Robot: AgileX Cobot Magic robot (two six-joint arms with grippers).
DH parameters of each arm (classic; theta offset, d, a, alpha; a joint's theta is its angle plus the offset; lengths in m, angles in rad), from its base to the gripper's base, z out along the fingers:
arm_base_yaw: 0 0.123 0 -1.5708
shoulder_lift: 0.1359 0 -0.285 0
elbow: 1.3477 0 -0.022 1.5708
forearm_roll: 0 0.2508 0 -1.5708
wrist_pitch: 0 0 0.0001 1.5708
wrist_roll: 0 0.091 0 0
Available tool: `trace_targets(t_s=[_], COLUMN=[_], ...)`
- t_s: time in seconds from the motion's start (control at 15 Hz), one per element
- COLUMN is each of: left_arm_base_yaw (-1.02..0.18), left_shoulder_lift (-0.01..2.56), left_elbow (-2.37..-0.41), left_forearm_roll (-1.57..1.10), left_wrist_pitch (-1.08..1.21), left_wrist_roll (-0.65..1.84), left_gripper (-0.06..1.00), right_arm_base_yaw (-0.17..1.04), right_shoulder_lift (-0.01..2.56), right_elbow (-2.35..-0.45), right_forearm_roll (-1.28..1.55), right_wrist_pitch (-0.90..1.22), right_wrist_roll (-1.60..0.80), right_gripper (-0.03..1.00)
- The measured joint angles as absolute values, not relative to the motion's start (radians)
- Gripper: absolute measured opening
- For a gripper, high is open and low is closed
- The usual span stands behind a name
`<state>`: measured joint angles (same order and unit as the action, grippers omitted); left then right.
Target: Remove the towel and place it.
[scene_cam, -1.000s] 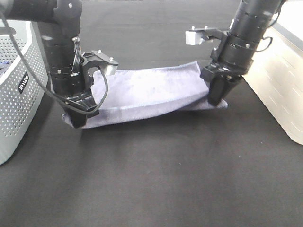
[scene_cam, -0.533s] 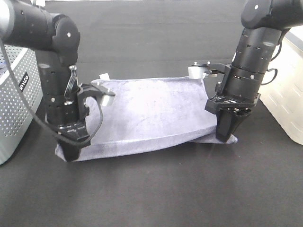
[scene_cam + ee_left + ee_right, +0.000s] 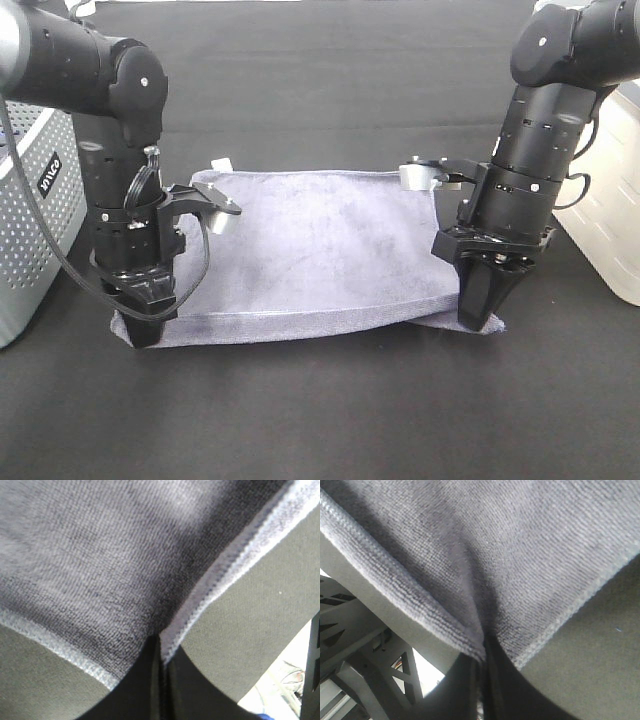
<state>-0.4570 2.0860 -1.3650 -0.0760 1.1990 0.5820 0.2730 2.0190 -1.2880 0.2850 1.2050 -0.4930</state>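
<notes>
**A:** Where is the towel at this moment?

**B:** The towel (image 3: 310, 250) lies spread on the black table (image 3: 320, 420), between the two arms. Its far edge rests flat, and the small white tag (image 3: 221, 163) shows at the far left corner.

**A:** Why do both arms stand at the near edge?

**B:** Each one holds a near corner. The left gripper (image 3: 143, 328) is pressed together on the near left corner and the right gripper (image 3: 480, 316) on the near right corner. The wrist views show it well: the dark fingers (image 3: 142, 685) meet, and the hem (image 3: 240, 555) comes out from between them. I judge that two corners held far apart make the cloth taut, so that it goes down without folds.

**A:** Is the near edge down already?

**B:** Almost. At the near right corner a part of the cloth looks doubled under or a little raised; I cannot tell which. I think that the letting go is not yet done.

**A:** And the containers?

**B:** A grey perforated basket (image 3: 35, 200) stands at the left, near the left arm. A cream basket (image 3: 620, 230) stands at the right edge of the high view. Only their outer walls show, so I cannot tell what is inside them. The towel is in neither; it is on the table between them.
</notes>
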Motion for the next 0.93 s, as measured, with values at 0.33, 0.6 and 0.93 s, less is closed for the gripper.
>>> trace_targets(t_s=[0.33, 0.6, 0.93], left_arm_base_yaw=[-0.460, -0.463, -0.460], left_shoulder_lift=[2.086, 2.081, 2.080], left_elbow=[-1.290, -1.273, -1.267], left_forearm_roll=[-0.079, -0.075, -0.010], left_wrist_pitch=[1.191, 1.190, 1.203], left_wrist_roll=[0.584, 0.592, 0.522], left_gripper=[0.00, 0.00, 0.15], right_arm_base_yaw=[0.273, 0.274, 0.272], right_shoulder_lift=[2.019, 2.019, 2.019], right_elbow=[-1.264, -1.225, -1.222], right_forearm_roll=[0.314, 0.330, 0.287], right_wrist_pitch=[1.204, 1.202, 1.206], right_wrist_roll=[-0.493, -0.493, -0.473], right_gripper=[0.00, 0.03, 0.37])
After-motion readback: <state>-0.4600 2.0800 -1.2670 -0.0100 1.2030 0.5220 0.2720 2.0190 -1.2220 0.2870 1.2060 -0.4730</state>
